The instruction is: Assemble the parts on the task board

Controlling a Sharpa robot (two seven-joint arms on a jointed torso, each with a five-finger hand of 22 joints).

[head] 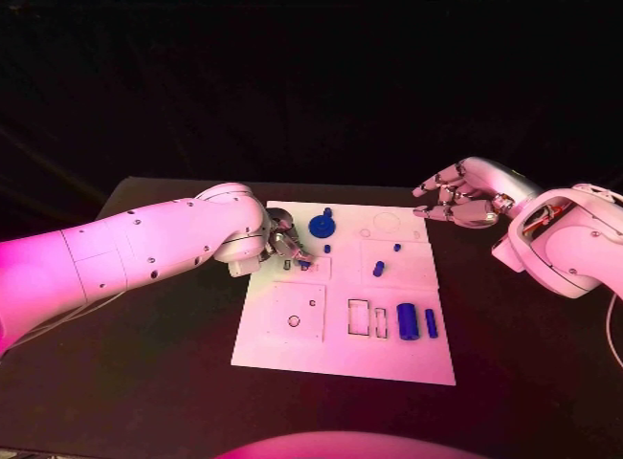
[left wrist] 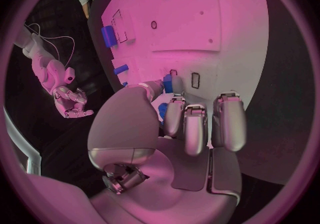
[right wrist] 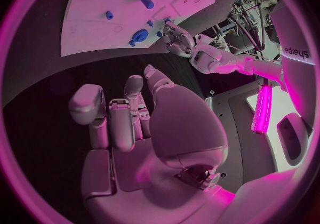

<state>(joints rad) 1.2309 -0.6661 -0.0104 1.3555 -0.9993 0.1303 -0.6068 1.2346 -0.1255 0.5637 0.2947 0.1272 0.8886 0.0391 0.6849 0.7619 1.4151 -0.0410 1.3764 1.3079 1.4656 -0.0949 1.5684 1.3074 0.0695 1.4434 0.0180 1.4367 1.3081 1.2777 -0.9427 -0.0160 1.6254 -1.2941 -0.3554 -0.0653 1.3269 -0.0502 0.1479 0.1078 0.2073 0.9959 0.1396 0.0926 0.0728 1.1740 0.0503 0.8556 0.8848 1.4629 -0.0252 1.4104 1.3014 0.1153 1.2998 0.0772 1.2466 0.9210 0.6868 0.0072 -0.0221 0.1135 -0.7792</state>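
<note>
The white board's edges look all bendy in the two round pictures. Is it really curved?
No: in the head view the task board has straight edges. In the left wrist view and right wrist view the fisheye lens bends them. Pink light tints all three views.

Here's the black table (head: 145, 382) in front of me, its dark top running across the whole lower half of the frame. Its far edge cuts straight across just above the middle, with the far corner showing at centre left. Behind that edge, the upper frame is dark backdrop (head: 311, 76). Over at the right edge, a thin pale cable (head: 612, 330) curves down above the tabletop.
</note>
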